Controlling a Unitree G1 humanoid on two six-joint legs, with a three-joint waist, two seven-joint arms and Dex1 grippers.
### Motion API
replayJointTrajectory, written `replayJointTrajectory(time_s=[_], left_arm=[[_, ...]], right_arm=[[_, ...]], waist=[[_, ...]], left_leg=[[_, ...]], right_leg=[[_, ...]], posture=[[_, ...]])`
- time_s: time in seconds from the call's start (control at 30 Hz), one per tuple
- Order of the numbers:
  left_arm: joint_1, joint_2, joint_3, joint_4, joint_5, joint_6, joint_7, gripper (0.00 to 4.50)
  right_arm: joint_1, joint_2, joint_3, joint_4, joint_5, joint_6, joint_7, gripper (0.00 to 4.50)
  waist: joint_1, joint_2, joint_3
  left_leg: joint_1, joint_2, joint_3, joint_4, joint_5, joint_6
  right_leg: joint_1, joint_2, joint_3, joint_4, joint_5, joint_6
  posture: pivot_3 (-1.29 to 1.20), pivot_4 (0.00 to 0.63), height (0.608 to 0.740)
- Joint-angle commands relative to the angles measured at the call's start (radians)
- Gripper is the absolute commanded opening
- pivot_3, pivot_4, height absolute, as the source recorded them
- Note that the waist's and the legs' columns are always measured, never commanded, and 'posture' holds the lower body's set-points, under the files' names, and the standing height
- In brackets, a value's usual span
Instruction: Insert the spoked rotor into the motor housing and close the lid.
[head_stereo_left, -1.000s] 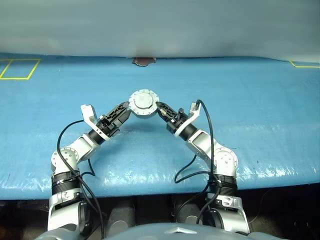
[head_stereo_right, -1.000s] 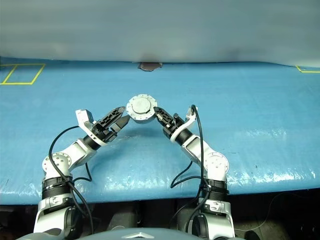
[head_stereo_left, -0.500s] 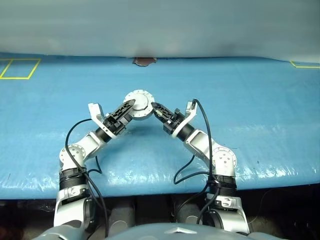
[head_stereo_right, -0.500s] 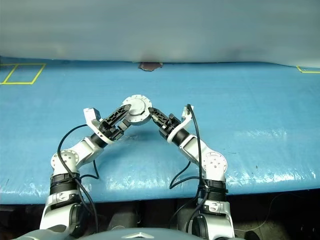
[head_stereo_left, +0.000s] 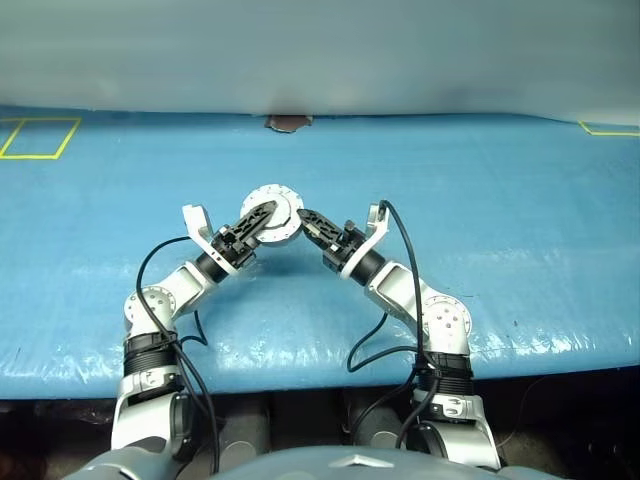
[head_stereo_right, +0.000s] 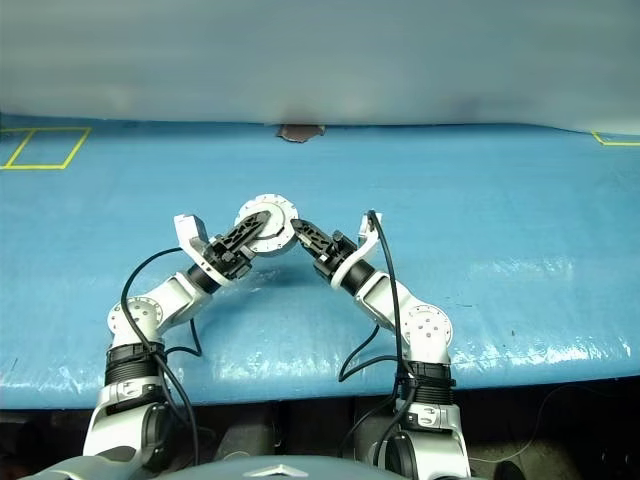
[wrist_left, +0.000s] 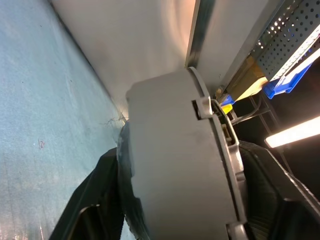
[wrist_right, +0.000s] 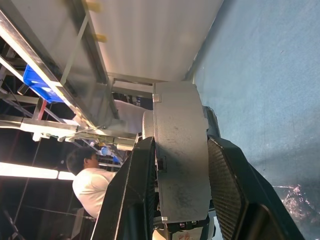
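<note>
One round silver metal motor housing with its flat grey lid (head_stereo_left: 272, 211) closed sits at the centre of the frame. Two black two-fingered grippers meet it: the left gripper (head_stereo_left: 262, 214) and the right gripper (head_stereo_left: 303, 216). One blue table cover (head_stereo_left: 520, 220) spans the frame. One person in a white shirt (wrist_right: 90, 182) stands at the lower left.

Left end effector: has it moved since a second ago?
Yes. The left end effector has closed in rightward onto the motor housing, judged against the brown patch at the table's far edge.
</note>
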Motion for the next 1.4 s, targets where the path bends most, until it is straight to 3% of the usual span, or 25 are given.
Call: replayJointTrajectory(time_s=[0.03, 0.27, 0.4, 0.63, 0.8, 1.03, 1.4], left_arm=[[-0.001, -0.001, -0.001, -0.028, 0.004, -0.012, -0.006, 2.64], [-0.017, -0.002, -0.013, -0.016, 0.016, -0.016, -0.008, 2.64], [-0.025, -0.006, -0.010, -0.007, 0.018, -0.019, 0.002, 2.64], [-0.030, -0.015, 0.003, -0.002, 0.034, -0.047, 0.022, 2.64], [-0.024, -0.030, 0.028, -0.017, 0.062, -0.119, 0.059, 2.64], [-0.034, -0.087, 0.119, -0.035, 0.180, -0.438, 0.253, 2.64], [-0.106, -0.074, 0.168, 0.107, 0.299, -0.642, 0.406, 2.64]], right_arm=[[0.011, 0.044, 0.016, -0.065, 0.030, -0.015, 0.026, 1.20], [0.012, 0.035, 0.024, -0.071, 0.005, -0.018, 0.043, 1.20], [0.019, 0.017, 0.052, -0.093, -0.097, -0.064, 0.088, 1.20], [0.024, 0.031, 0.066, -0.109, -0.226, -0.153, 0.075, 3.47], [0.029, 0.023, 0.050, -0.095, -0.274, -0.200, 0.070, 3.47], [0.061, 0.001, -0.002, -0.129, -0.251, -0.205, 0.064, 3.47], [0.101, -0.026, -0.005, -0.171, -0.249, -0.203, 0.073, 3.47]], waist=[[0.000, 0.000, 0.000], [0.000, 0.000, 0.000], [0.000, 0.000, 0.000], [0.001, 0.000, 0.000], [0.002, 0.000, 0.000], [0.005, 0.000, 0.000], [0.014, -0.001, 0.000]], left_leg=[[0.000, 0.000, 0.000, 0.000, 0.000, 0.000], [0.000, 0.000, 0.000, 0.000, 0.000, 0.000], [0.000, 0.000, 0.000, 0.000, 0.000, 0.000], [0.000, 0.000, 0.000, 0.001, 0.000, 0.000], [0.000, 0.000, 0.000, 0.001, 0.000, 0.000], [0.000, 0.000, 0.000, 0.001, 0.000, 0.000], [-0.002, -0.001, 0.000, 0.005, 0.000, 0.000]], right_leg=[[0.000, 0.000, 0.000, 0.000, 0.000, 0.000], [0.000, 0.000, 0.000, 0.000, 0.000, 0.000], [0.000, 0.000, 0.000, 0.000, 0.000, 0.000], [0.000, 0.000, 0.000, 0.000, 0.000, 0.000], [0.000, 0.000, 0.000, 0.000, 0.001, 0.001], [0.000, 0.000, 0.000, 0.000, 0.001, 0.000], [0.001, 0.000, 0.000, 0.000, 0.001, 0.001]], posture=[[0.00, 0.150, 0.740], [0.00, 0.150, 0.740], [0.00, 0.150, 0.740], [0.00, 0.150, 0.740], [0.00, 0.150, 0.740], [0.00, 0.150, 0.740], [0.00, 0.150, 0.740]])
